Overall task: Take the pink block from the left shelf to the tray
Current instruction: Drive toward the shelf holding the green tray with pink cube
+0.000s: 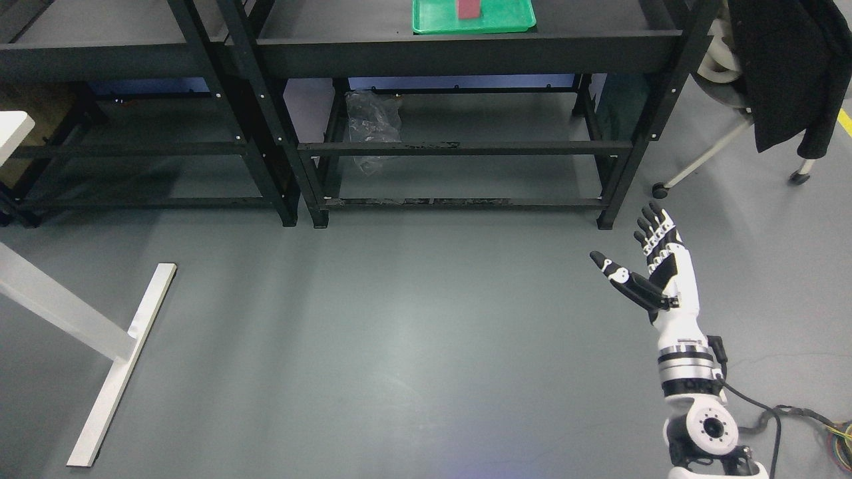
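Note:
A pink block [468,8] stands inside the green tray [512,20] on top of the right-hand black shelf, cut off by the picture's top edge. My right hand [629,249] hangs low over the grey floor at the right, well below and to the right of the tray. Its fingers [655,229] are stretched out and its thumb is spread, with nothing held. The left shelf [100,53] at the upper left shows a bare grey top. My left arm does not show.
Two black metal shelf racks [452,146] stand side by side across the top. A crumpled clear plastic bag [373,126] lies under the right one. A white table leg [113,359] crosses the left. A chair with a dark coat [785,66] stands at the upper right.

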Controlling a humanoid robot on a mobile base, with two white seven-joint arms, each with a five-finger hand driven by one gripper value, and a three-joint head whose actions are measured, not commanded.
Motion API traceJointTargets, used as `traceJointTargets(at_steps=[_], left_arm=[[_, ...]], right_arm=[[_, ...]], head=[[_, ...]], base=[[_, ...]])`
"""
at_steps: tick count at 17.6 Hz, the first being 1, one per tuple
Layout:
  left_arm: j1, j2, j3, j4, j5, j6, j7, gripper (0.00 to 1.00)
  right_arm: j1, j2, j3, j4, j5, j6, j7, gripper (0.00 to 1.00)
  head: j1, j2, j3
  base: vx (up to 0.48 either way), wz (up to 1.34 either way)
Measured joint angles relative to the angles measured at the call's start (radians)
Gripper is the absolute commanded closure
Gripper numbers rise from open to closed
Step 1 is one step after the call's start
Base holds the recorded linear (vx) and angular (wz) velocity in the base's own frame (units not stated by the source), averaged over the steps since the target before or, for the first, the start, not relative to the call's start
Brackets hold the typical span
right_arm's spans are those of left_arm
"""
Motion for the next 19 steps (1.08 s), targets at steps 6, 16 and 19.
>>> traceJointTargets(at_steps=[6,16,19], left_arm=[[0.000,0.000,0.000,0.000,0.000,0.000,0.000,0.00],[0.000,0.000,0.000,0.000,0.000,0.000,0.000,0.00],[0.000,0.000,0.000,0.000,0.000,0.000,0.000,0.00]], right_arm=[[0.000,0.000,0.001,0.000,0.000,0.000,0.000,0.00],[0.001,0.000,0.002,-0.001,0.000,0.003,0.000,0.00],[0.001,0.000,0.002,-0.001,0.000,0.009,0.000,0.00]], head=[[0.0000,0.000,0.000],[0.0000,0.000,0.000],[0.0000,0.000,0.000]], base=[[0.072,-0.01],[0.135,0.04],[0.169,0.01]])
